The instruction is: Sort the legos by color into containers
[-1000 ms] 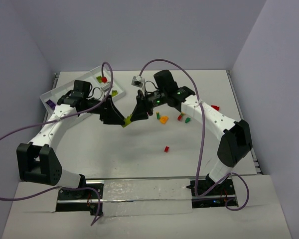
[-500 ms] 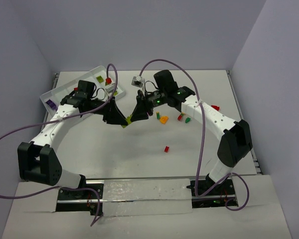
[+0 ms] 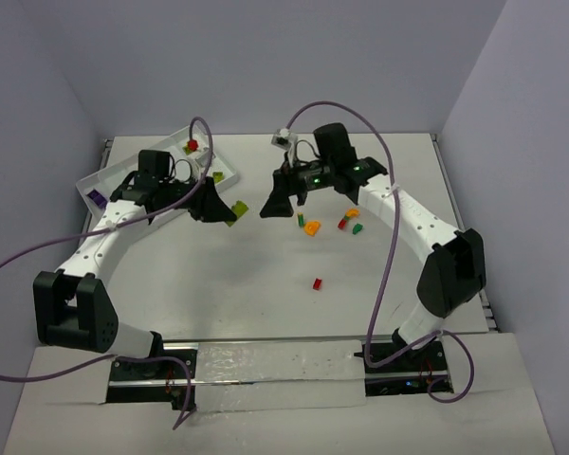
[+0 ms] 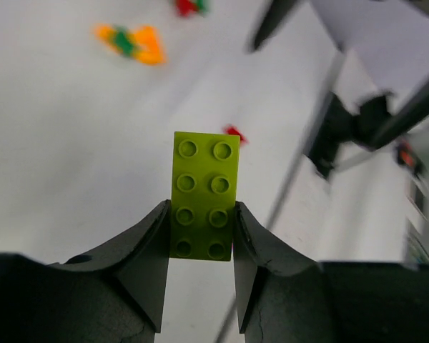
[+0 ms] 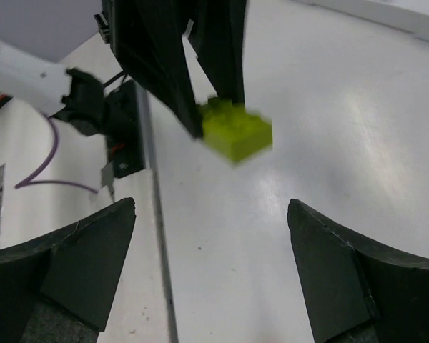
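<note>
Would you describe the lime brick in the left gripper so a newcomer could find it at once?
Find the flat white plastic tray at the far left; the left gripper hangs just right of it. Between its black fingers is a lime-green plastic brick with two rows of four studs, the only brick held, not lying loose.

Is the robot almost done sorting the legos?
Not yet. Done: a few bricks lie in the white tray, a purple brick among them. In hand: the left end effector grips a lime brick; the right end effector is open and empty. Left: an orange brick, a red brick and a few others wait loose on the table.
</note>
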